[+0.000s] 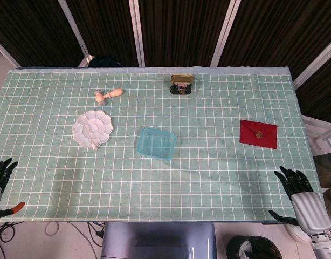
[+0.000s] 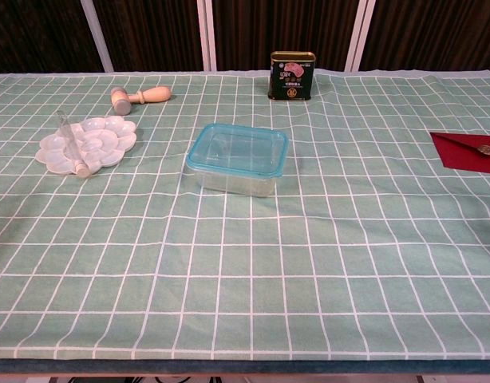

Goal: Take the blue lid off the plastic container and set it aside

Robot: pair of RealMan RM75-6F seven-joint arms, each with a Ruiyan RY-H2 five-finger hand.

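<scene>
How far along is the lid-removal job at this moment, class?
Done: nothing yet; the blue lid sits on the plastic container mid-table.
In hand: nothing; the left hand and right hand rest open at the near corners, far from it.
Left: reach in, lift the lid off and set it on bare cloth.

Container (image 2: 235, 159) mid-table w/ lid (image 2: 237, 148) on. Palette (image 2: 87, 144) to its left, mallet (image 2: 140, 96) behind palette. Tin (image 2: 292, 76) at rear. Envelope (image 2: 468, 150) far right.
</scene>
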